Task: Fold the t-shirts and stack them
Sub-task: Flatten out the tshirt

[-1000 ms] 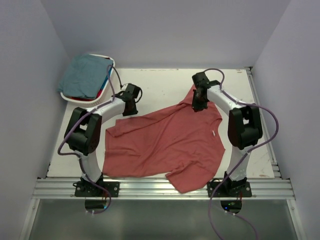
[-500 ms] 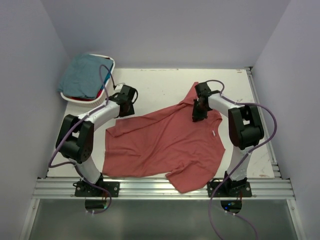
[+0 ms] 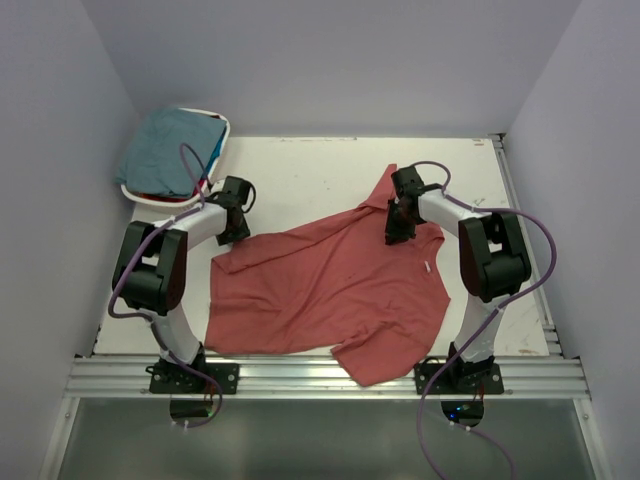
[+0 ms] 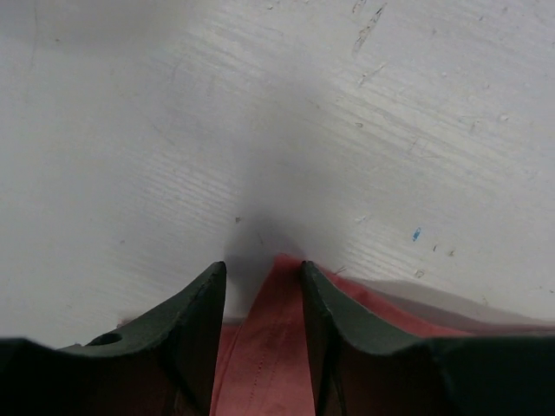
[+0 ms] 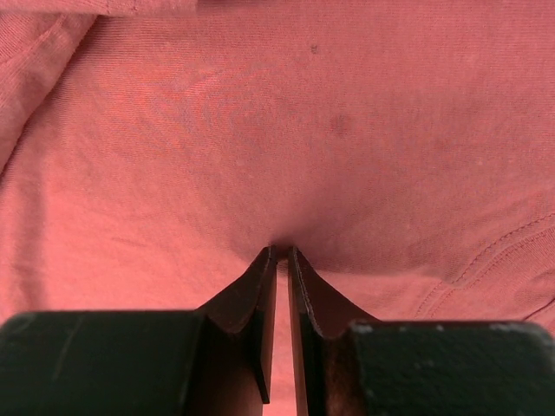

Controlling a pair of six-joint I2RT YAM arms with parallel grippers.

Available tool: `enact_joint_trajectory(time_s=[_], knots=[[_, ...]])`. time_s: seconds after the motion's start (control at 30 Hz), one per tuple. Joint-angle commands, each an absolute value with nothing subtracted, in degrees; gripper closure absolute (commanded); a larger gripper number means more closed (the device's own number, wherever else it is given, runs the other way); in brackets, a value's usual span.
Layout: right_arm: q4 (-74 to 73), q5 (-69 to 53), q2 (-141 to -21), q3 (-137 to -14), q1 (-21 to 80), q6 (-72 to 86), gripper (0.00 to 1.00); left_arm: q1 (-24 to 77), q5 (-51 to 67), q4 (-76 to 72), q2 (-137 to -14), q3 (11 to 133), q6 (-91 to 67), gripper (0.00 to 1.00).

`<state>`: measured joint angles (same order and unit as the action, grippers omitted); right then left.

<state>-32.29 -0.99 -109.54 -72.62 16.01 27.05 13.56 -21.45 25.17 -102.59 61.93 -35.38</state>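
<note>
My brick-red t-shirt [image 3: 330, 290] lies spread on the table [image 3: 300, 170], mostly flat but crooked and lightly wrinkled, with one corner reaching the near edge. My right gripper [image 5: 282, 251] pinches a pucker of its cloth. A pointed corner lies between the parted fingers of my left gripper [image 4: 260, 277]. The teal t-shirt [image 3: 170, 150] is heaped over the white basket [image 3: 226, 130] at far left, with bright blue and red cloth [image 3: 207, 172] peeking out beneath.

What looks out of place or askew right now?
The brick-red t-shirt lies crooked and rumpled, one corner draped over the near rail. A teal shirt spills over the rim of the white basket. No damage visible.
</note>
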Motion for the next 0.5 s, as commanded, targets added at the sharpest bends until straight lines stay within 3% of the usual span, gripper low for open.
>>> enact_joint_trajectory(time_s=[0.0,0.13,0.33,0.47], knots=[[-32.96,-0.7,-108.89,-72.33,16.08,26.54,0.86,13.45,-17.24,22.15,-101.52,60.65,-35.77,0.57],[-33.05,-0.88,-109.95,-72.68,16.17,26.72,0.87,13.45,-15.91,21.36,-100.81,59.59,-35.42,0.65],[-33.05,-0.62,-110.21,-72.6,16.08,26.72,0.89,13.45,-16.26,20.39,-103.35,58.54,-35.6,1.0],[-33.05,-0.35,-110.21,-72.42,16.08,26.72,0.89,13.45,-18.45,20.74,-102.84,58.88,-36.29,1.0]])
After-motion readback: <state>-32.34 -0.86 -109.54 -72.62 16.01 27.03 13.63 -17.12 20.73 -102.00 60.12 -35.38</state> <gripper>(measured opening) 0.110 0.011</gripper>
